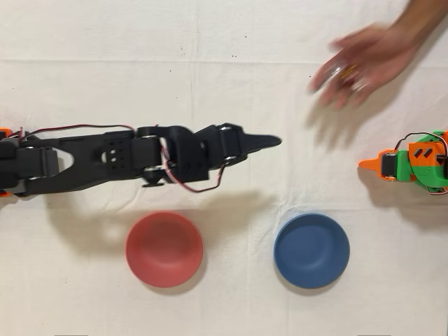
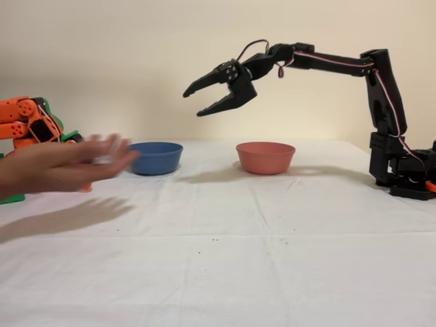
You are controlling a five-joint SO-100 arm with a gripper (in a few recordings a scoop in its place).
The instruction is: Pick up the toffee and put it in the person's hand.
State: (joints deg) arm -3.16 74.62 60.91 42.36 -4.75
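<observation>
My black gripper (image 2: 192,103) hangs high above the table, open, with nothing between its jaws. From overhead, the gripper (image 1: 275,141) points right, over the cloth, higher in the picture than the two bowls. The person's hand (image 1: 364,59) reaches in from the top right of the overhead view, blurred by motion, well apart from the gripper. In the fixed view the hand (image 2: 65,165) hovers palm-up at the left, above the table. Small shiny glints (image 1: 348,72) show on its fingers. I cannot tell whether they are the toffee.
A red bowl (image 1: 164,249) and a blue bowl (image 1: 311,250) stand on the white cloth near the bottom edge of the overhead view. The idle orange arm (image 1: 413,162) sits at the right edge. The black arm's base (image 2: 405,170) stands at the right in the fixed view.
</observation>
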